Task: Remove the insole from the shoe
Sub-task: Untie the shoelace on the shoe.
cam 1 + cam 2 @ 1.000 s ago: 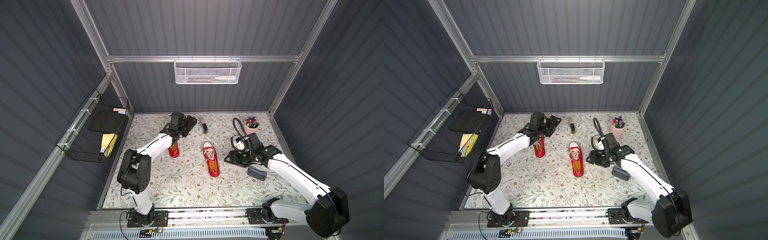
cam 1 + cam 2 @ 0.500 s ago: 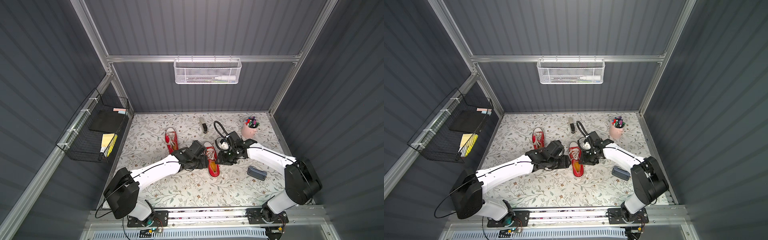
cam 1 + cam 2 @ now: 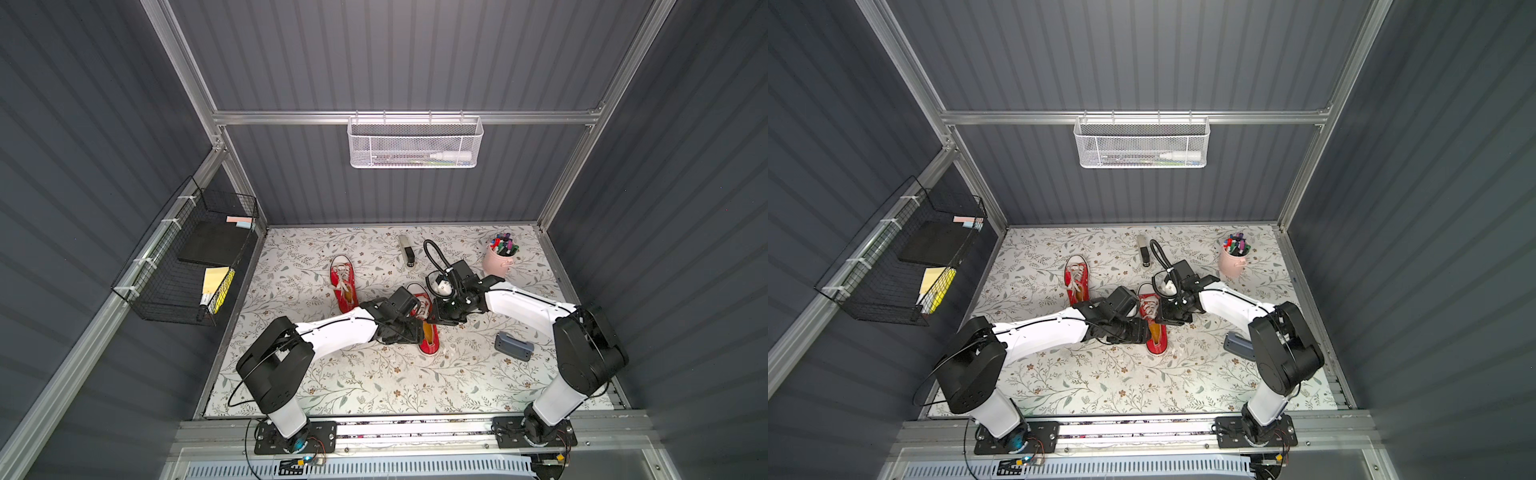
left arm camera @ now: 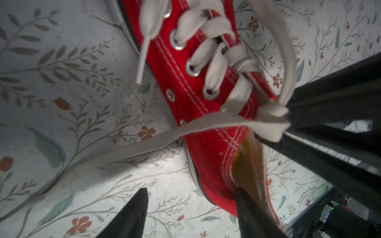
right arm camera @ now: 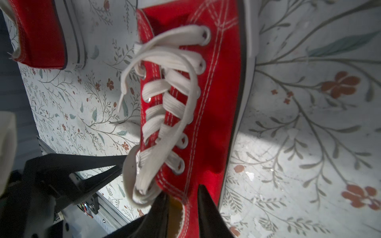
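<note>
The yellow insole (image 3: 427, 329) sits inside the red sneaker (image 3: 431, 348) on the tabletop (image 3: 374, 382). The left tool (image 4: 190, 191) straddles its collar (image 4: 228, 152), wide open; the right tool (image 5: 182, 191) is narrow, grip unclear. Pinching the lace (image 5: 142, 191) would lift the sneaker.

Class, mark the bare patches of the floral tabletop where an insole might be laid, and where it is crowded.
Free: near strip of floral tabletop along the front rail; the far-left corner behind the spare red canvas sneaker. Crowded: centre, where left gripper and right gripper flank the other red sneaker.
</note>
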Available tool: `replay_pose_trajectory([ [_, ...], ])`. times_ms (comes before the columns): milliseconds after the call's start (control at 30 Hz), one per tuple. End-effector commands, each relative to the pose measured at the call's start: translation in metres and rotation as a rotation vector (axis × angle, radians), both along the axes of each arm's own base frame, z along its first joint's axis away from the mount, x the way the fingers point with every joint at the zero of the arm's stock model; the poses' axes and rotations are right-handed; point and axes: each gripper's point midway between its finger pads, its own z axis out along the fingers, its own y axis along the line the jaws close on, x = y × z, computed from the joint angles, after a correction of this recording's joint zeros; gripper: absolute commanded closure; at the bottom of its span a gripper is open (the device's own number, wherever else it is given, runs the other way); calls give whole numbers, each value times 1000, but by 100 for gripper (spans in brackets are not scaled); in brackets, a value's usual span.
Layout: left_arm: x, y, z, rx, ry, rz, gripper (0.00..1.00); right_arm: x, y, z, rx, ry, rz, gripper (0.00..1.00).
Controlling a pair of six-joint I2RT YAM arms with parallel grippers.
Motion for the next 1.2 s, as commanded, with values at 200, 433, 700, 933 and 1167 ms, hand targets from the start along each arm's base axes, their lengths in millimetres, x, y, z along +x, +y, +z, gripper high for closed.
replay_pose_trajectory([
  [200,11,-15,0,-64,-8,37,29,4,2,3,4,-23,-3,84],
  [433,23,16,-20,162,-18,115,49,3,0,5,-3,-30,-8,90],
  [700,47,37,11,259,-159,202,84,6,-26,10,-151,-75,-28,98],
  [933,37,36,7,176,-112,259,96,7,-59,3,-301,-94,-42,100],
  [1167,22,21,-18,5,-24,323,100,11,-56,-9,-314,-62,-43,100],
])
